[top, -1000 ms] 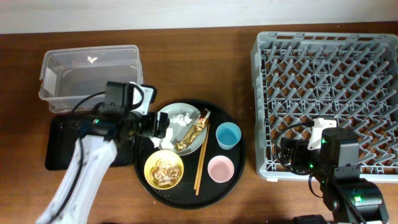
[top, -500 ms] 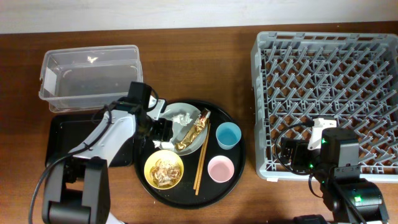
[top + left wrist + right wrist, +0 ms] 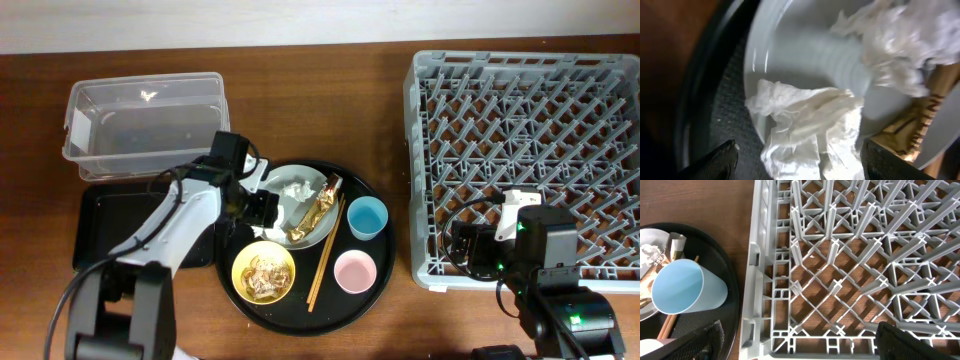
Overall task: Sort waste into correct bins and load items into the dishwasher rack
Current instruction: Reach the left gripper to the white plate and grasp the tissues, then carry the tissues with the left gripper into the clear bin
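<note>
Both jaws gape empty; only the left wrist view shows a crumpled tissue (image 3: 805, 120) between the left jaws.

No writing can be read anywhere. The white label (image 3: 71, 127) on the tub (image 3: 150, 84) looks blank from overhead. The wrapper (image 3: 926, 114) bears dark stripes in the left wrist view, too blurred to tell whether they are letters.
</note>
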